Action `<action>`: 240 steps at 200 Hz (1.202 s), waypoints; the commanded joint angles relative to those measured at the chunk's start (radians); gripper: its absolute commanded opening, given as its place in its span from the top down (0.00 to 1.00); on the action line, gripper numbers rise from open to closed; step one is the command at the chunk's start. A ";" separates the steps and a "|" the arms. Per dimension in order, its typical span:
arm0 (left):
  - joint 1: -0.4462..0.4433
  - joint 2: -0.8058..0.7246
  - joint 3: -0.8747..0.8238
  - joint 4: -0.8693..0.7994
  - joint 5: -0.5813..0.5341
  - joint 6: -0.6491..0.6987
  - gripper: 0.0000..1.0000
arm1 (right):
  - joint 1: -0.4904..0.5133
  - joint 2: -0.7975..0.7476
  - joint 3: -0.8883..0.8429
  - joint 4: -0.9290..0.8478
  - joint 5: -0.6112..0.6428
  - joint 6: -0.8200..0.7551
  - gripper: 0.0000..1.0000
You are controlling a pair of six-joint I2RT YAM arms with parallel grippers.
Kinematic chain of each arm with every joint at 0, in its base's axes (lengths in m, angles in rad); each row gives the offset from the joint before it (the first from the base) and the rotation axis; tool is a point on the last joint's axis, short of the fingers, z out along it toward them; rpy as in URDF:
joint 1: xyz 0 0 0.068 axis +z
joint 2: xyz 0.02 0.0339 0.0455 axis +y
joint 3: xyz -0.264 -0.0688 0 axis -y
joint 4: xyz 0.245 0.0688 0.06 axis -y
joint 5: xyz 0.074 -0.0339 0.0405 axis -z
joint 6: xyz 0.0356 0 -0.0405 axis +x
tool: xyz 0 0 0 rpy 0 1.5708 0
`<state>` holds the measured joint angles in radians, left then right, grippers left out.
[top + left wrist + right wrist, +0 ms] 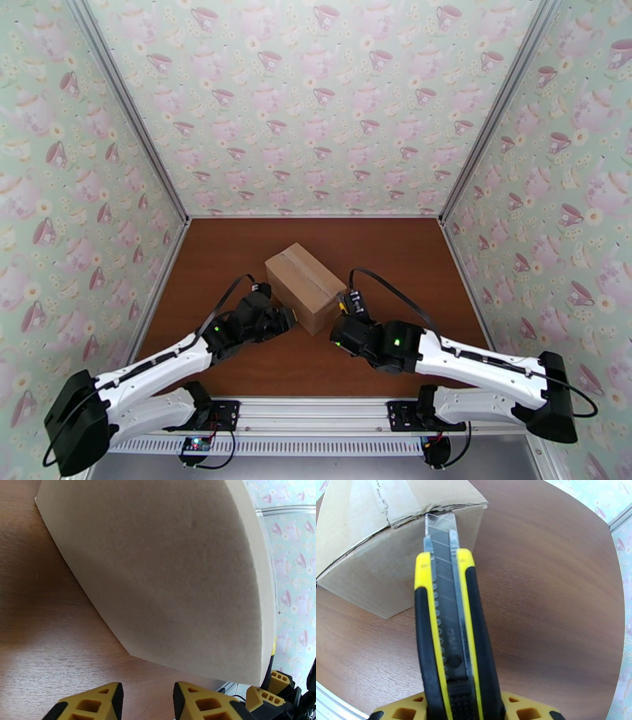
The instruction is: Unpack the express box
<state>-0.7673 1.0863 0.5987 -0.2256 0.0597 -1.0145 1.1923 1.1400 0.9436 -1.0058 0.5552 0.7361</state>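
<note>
While the small plain brown cardboard express box (pixel 304 286) is sealed, a yellow-and-black plastic utility knife (pixel 450 638) addresses its top seam.
Box sits midway on the brown wooden bench (pixel 395 253), corner toward the near edge. Right gripper (pixel 345 304) clamps the knife handle, blade tip (pixel 440 525) at the flap edge, presumably to slit the tape. Left gripper (pixel 146 701), fingers parted and empty, sits just beside the box's side, likely as a brace.

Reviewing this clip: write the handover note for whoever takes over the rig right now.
Left gripper: open, empty, close beside the express box, at its side wall.
Right gripper: shut on the utility knife, blade out, tip at the box's top edge by the tape strip.
Done: knife gripped and lined up; flaps closed.
Left: slit the tape, open the flaps, empty the box.
</note>
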 commanded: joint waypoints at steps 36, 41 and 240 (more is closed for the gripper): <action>-0.004 0.013 0.043 0.009 -0.036 0.004 0.59 | 0.007 0.040 0.048 -0.026 0.025 -0.058 1.00; -0.003 0.013 0.046 0.005 -0.038 0.006 0.59 | 0.007 0.044 0.049 -0.027 0.025 -0.061 1.00; 0.517 0.473 0.785 -0.378 0.084 0.572 0.59 | 0.007 0.067 0.034 0.009 0.006 -0.070 1.00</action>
<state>-0.2729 1.3937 1.2636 -0.5678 0.0639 -0.5770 1.1923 1.2102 0.9829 -1.0069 0.5724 0.6685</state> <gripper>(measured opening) 0.431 0.410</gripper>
